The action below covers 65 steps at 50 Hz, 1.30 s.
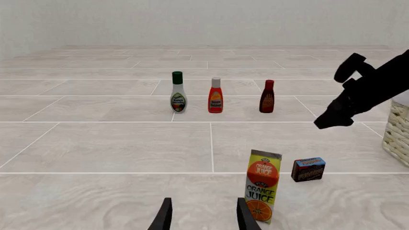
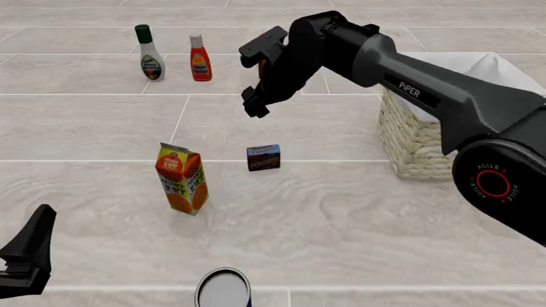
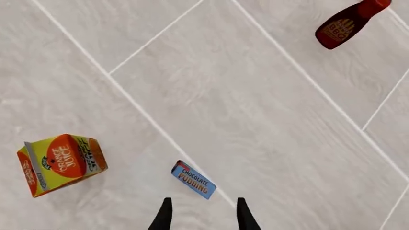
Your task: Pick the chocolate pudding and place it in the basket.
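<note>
Pale tiled worktop carries everything, with the basket, woven and cloth-lined, standing at its right side, by far the biggest thing on it and not yet holding the carton. Bigger still in view, the right arm reaches out above the middle of the surface; its right end effector hangs in the air with fingers spread and nothing between them, aimed down close to the target. The left end effector sits low and near, also spread and unladen. An orange juice carton stands left of centre. Smallest, the chocolate pudding rests on the worktop, between juice carton and basket, untouched: dark brown box, blue top edge, reddish label. Grasp, carry and release all appear left to do.
</note>
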{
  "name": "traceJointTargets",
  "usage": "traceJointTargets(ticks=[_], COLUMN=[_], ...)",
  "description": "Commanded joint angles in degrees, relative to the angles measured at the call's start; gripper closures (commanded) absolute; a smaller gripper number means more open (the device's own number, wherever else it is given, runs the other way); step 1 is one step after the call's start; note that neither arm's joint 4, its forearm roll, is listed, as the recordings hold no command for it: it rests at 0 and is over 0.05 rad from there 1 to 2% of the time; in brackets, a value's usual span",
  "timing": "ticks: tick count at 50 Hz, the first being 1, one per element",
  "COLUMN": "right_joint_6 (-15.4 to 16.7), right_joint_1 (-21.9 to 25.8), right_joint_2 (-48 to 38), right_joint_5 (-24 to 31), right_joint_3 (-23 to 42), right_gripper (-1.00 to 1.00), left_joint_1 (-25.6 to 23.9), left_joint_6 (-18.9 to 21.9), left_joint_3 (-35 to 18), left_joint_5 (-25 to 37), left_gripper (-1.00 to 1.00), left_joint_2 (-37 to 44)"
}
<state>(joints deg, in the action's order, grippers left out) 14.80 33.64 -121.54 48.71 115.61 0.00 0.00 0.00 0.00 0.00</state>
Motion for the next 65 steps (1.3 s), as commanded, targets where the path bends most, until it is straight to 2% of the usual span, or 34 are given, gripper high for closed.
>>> traceJointTargets(ticks=[1, 5, 13, 38, 59, 65], right_joint_6=[2.8, 3.2, 5.8, 9.9, 16.4, 17.0], right_joint_1=[-0.4, -0.7, 1.0, 3.1, 3.7, 3.8], right_joint_2=[-0.8, -1.5, 0.4, 1.9, 3.6, 3.4], right_joint_5=[0.8, 1.4, -1.1, -3.5, -7.2, -7.3], right_joint_3=[2.1, 3.6, 0.0, -3.2, -7.2, -7.1], right_gripper=[-1.0, -1.0, -1.0, -1.0, -1.0, -1.0], left_joint_1=[0.0, 0.0, 0.0, 0.0, 0.0, 0.0], left_joint_6=[0.0, 0.0, 0.0, 0.0, 0.0, 0.0], left_joint_3=[0.0, 0.0, 0.0, 0.0, 0.0, 0.0], left_joint_5=[0.0, 0.0, 0.0, 0.0, 0.0, 0.0], left_gripper=[-1.0, -1.0, -1.0, -1.0, -1.0, -1.0], left_joint_2=[0.0, 0.0, 0.0, 0.0, 0.0, 0.0])
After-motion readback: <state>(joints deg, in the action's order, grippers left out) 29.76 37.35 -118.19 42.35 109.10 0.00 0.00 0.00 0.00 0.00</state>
